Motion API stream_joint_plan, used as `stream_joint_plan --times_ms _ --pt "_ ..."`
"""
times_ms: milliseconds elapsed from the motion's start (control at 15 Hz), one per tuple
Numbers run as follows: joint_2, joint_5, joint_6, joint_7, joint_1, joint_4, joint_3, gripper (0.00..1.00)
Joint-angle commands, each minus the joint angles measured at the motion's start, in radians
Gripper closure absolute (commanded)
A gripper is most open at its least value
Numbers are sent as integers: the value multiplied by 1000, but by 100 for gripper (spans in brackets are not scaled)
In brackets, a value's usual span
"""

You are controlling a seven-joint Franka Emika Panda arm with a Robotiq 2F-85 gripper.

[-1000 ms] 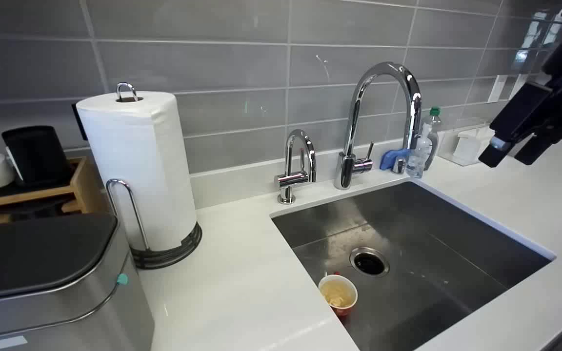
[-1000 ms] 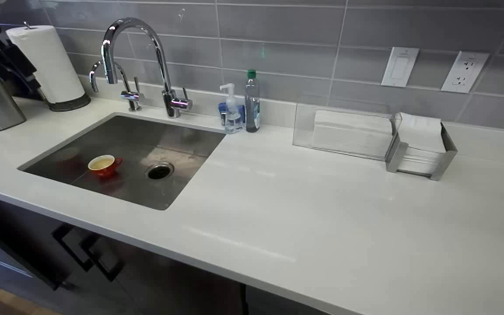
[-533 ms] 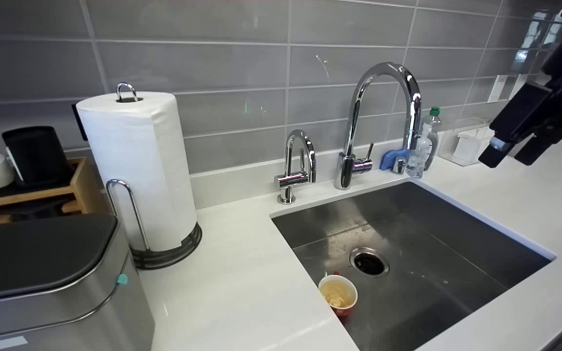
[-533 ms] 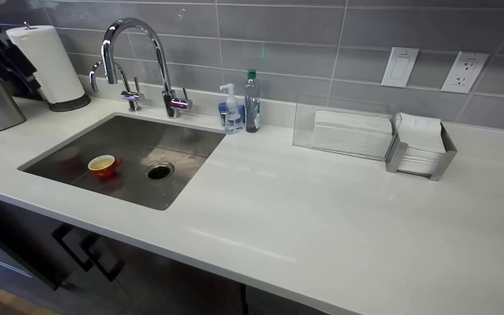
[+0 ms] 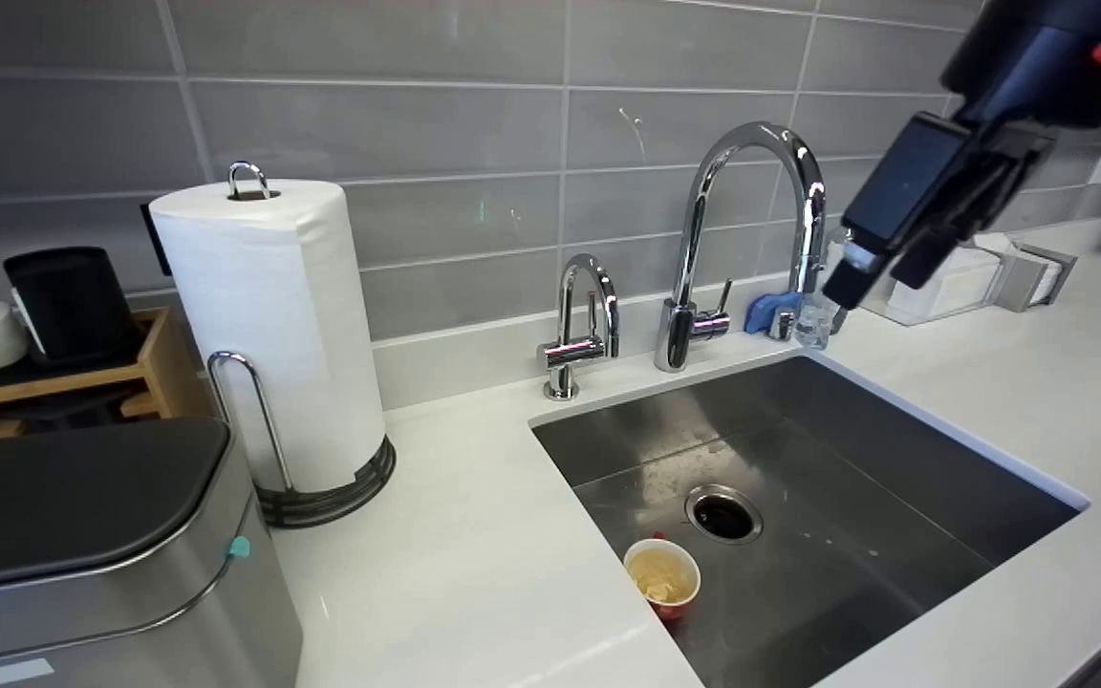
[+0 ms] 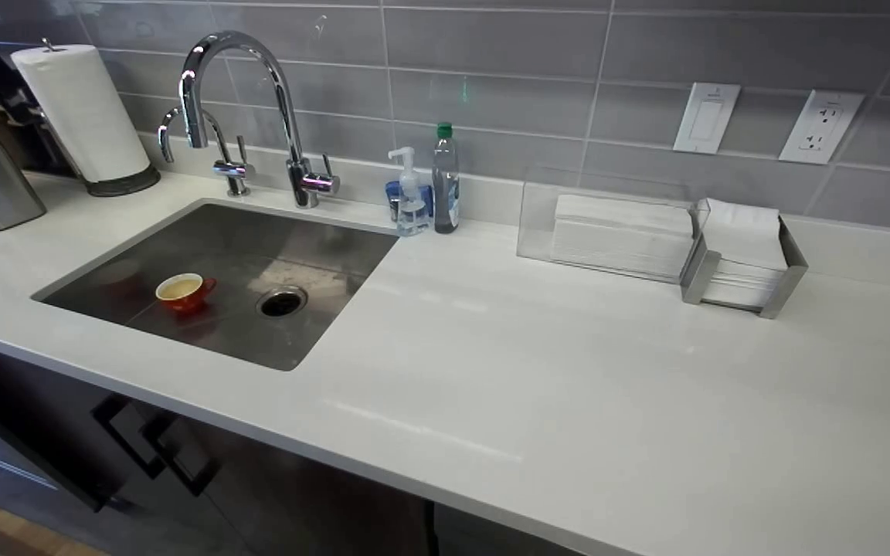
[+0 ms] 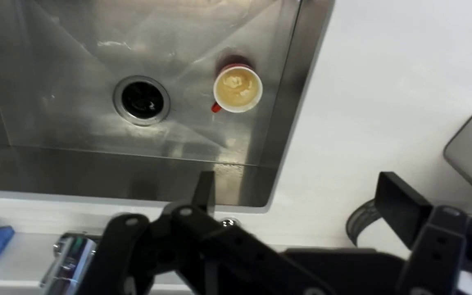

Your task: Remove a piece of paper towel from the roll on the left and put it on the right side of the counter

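The roll [image 5: 264, 325] stands upright on its metal holder on the white counter [image 5: 445, 573], beside the steel bin. It also shows in an exterior view [image 6: 82, 116] and partly in the wrist view [image 7: 383, 237]. The piece of paper towel lies wrapped on the roll, with a vertical sheet edge [image 5: 316, 315] at its front; no detached sheet shows. My gripper [image 5: 880, 272] is open and empty, in the air well apart from the roll. In the wrist view my gripper [image 7: 297, 176] has its fingers wide apart, one partly covering the roll. The counter's right side [image 6: 538, 371] shows in an exterior view.
The tall faucet [image 5: 804, 191] and small faucet [image 5: 565, 349] stand behind the sink [image 5: 837, 526]. A red cup [image 6: 182, 292] sits in the sink. The bin [image 5: 111, 535] is beside the roll. Soap bottles [image 6: 445, 185] and napkin holders [image 6: 742, 259] stand along the wall.
In both exterior views my gripper has moved left and slightly up during the last half second; before that it was still. The roll and other things have not moved.
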Motion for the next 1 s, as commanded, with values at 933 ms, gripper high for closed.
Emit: stream_joint_plan --times_ms 933 --pt "891 -376 -152 46 308 999 30 0"
